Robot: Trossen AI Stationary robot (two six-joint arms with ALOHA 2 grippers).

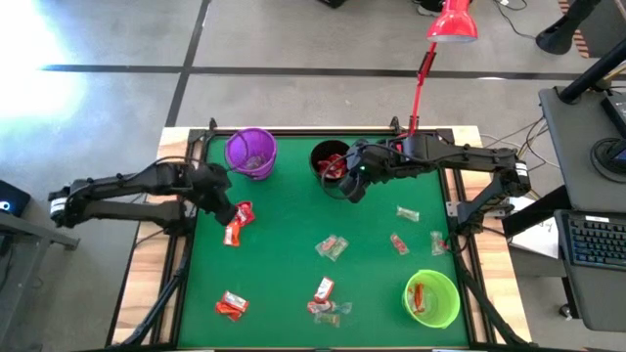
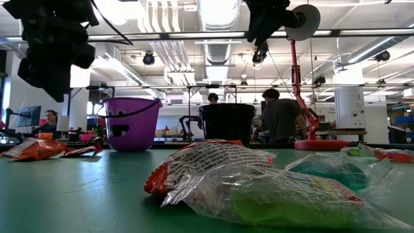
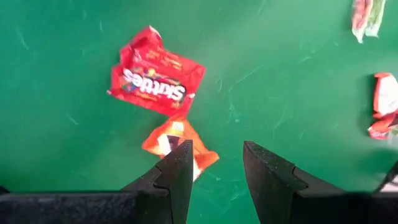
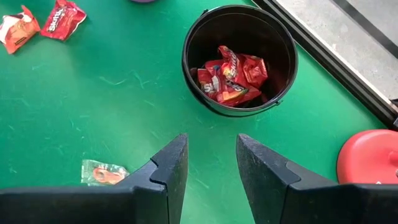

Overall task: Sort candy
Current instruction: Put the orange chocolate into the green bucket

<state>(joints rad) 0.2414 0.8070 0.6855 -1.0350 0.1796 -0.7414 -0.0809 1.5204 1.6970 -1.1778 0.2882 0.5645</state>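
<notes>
My left gripper (image 3: 214, 165) hangs open above the table's left part, over an orange candy pack (image 3: 177, 140) and a red candy pack (image 3: 155, 81) that lie flat on the green mat; in the high view the gripper (image 1: 227, 208) sits beside the red pack (image 1: 244, 212). My right gripper (image 4: 211, 155) is open and empty, raised just to the near right of the black cup (image 4: 239, 59), which holds several red candies (image 4: 231, 78). Other candies lie scattered over the mat (image 1: 332, 246).
A purple cup (image 1: 251, 152) stands at the far left and a green cup (image 1: 431, 298), with a candy inside, at the near right. The base (image 4: 370, 155) of a red lamp stands at the far edge. People sit in the room beyond the table (image 2: 281, 116).
</notes>
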